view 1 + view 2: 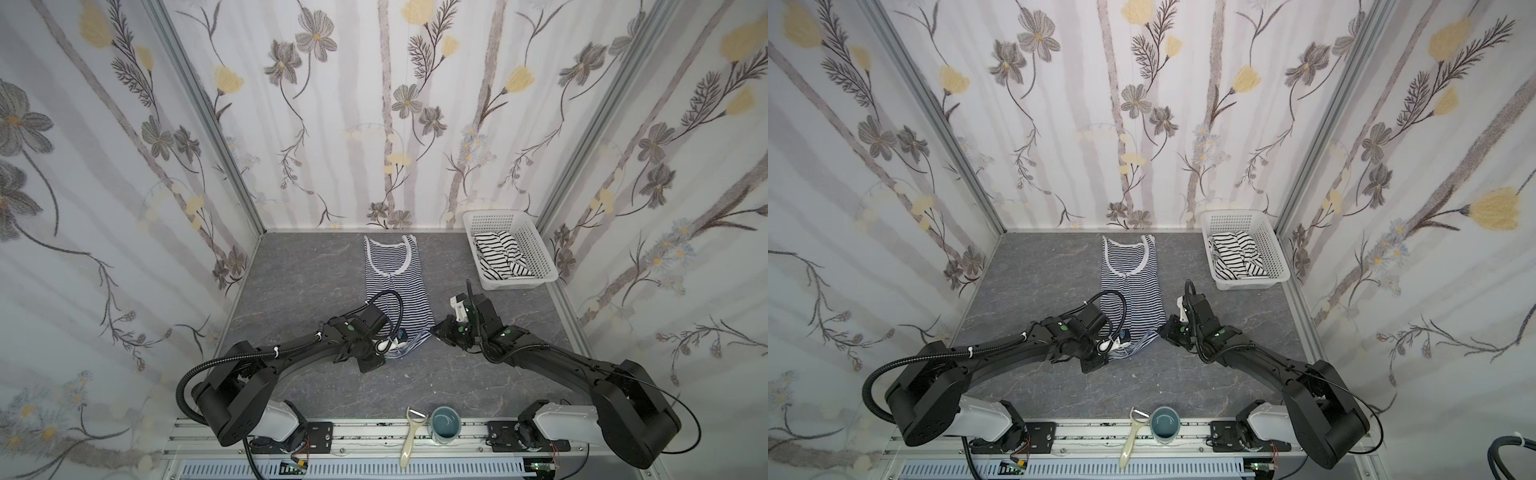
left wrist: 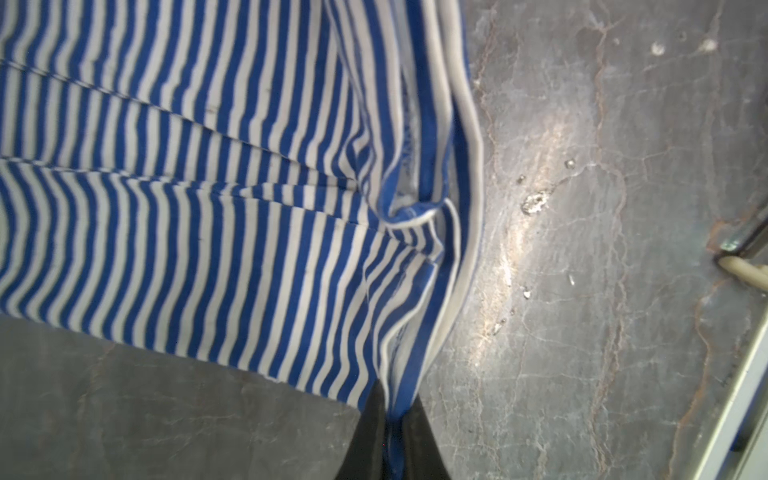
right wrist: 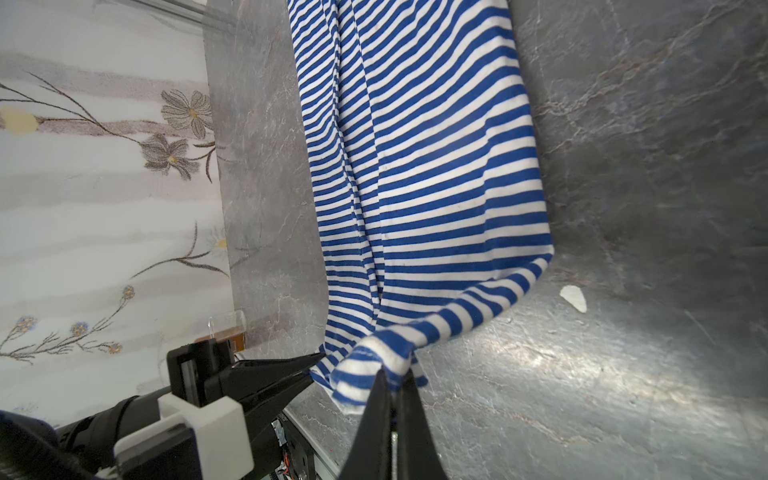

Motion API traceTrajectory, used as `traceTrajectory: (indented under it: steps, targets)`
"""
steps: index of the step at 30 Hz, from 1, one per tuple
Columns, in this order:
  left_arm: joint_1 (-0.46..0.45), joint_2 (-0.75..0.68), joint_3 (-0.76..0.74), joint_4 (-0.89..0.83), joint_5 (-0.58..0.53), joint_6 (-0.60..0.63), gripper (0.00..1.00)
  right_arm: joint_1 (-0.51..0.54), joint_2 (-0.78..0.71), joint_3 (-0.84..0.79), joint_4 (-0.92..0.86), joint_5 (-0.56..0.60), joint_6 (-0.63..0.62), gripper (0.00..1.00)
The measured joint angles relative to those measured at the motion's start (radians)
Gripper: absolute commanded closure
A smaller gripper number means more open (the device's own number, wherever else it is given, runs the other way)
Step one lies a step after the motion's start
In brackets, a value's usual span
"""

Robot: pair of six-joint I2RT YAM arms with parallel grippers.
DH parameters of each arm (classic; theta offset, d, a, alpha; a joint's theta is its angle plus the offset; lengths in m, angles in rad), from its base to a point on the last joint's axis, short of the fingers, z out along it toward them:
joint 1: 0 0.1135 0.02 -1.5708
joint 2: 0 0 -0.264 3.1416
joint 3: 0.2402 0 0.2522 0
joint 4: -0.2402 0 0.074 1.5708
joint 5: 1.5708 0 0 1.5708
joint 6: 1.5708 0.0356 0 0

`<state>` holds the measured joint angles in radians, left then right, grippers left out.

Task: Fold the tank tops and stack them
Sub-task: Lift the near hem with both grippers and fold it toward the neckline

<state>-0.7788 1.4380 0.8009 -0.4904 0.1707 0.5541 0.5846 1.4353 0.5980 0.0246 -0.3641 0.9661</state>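
Holding, left gripper (image 2: 392, 411): the fingers are pressed together on the near hem of the navy-striped tank top (image 2: 208, 208), with a thin fold of cloth pinched between them.
Holding, right gripper (image 3: 392, 380): the fingers are closed on a bunched corner of the same hem (the cloth wraps over the fingertips).
Grippers, relation: both are at the near end of the top, left gripper (image 1: 402, 340) on its left part and right gripper (image 1: 436, 330) at its right corner, near each other but apart.
Navy-striped tank top (image 1: 395, 282): it lies in the middle of the grey table (image 1: 299, 291), running lengthwise. The straps and white-trimmed neckline are at the far end close to the back wall. The hem at the near end is puckered where it is gripped.
Black-striped tank top (image 1: 498, 257): it is crumpled inside the white basket (image 1: 538, 249), well apart from the navy one.
Basket, place: far right corner of the table, against the walls.
Near edge: a peeler (image 1: 411, 436) and a blue-grey cup (image 1: 444, 424) stand just beside each other on the rail between the two arm bases.
Walls: floral paper on three sides.
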Motion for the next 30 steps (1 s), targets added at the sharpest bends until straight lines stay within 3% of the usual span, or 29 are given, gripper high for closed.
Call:
traceTrajectory:
  steps: [13,30]
  targets:
    - [0.151,0.120,0.297,-0.007,-0.145,0.103,0.90,-0.072,0.093,0.276,-0.077,0.003,-0.071,1.00]
    - [0.276,0.391,0.621,0.000,-0.183,0.126,0.90,-0.187,0.397,0.579,-0.115,-0.064,-0.146,1.00]
